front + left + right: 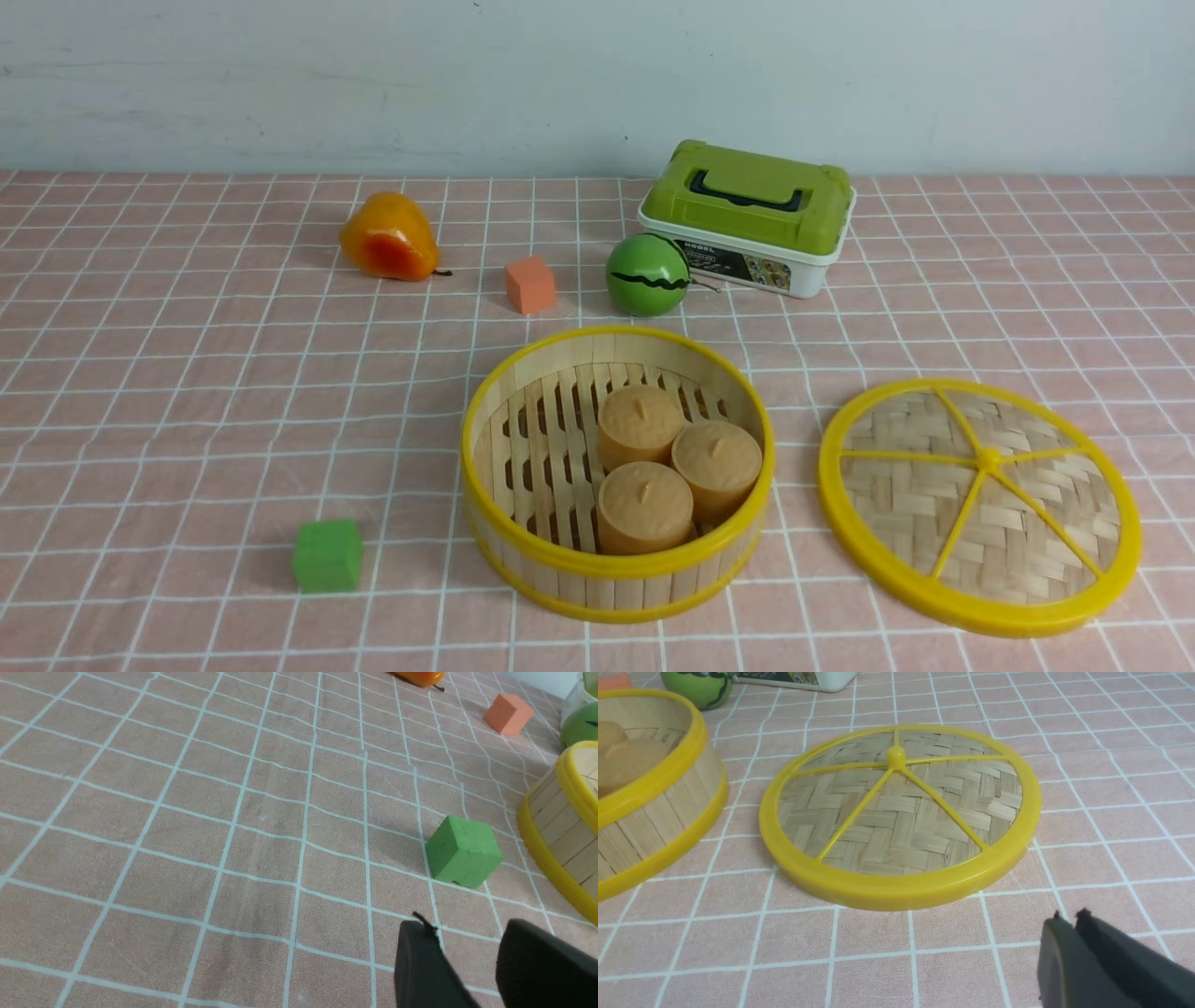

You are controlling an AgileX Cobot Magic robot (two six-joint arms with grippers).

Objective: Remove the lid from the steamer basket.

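A: Item one, the lid (979, 505): where do you find it?

B: Flat on the tabletop (187, 401), just right of the steamer basket (616, 474), apart from it. Basket open, three cakes (677, 465) inside.

A: Claws?

B: Left claw (467, 947) parted, empty. Right claw (1069, 926) closed, empty, near the lid's rim.

A: Step?

B: You judge removal done; next, only keep both arms clear.

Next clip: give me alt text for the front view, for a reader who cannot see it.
The lid lies flat on the pink checked tablecloth, apart from and right of the open steamer basket, which holds three tan cakes. Behind stand a green-lidded white box, a green ball, an orange cube and a pear; a green cube sits front left.
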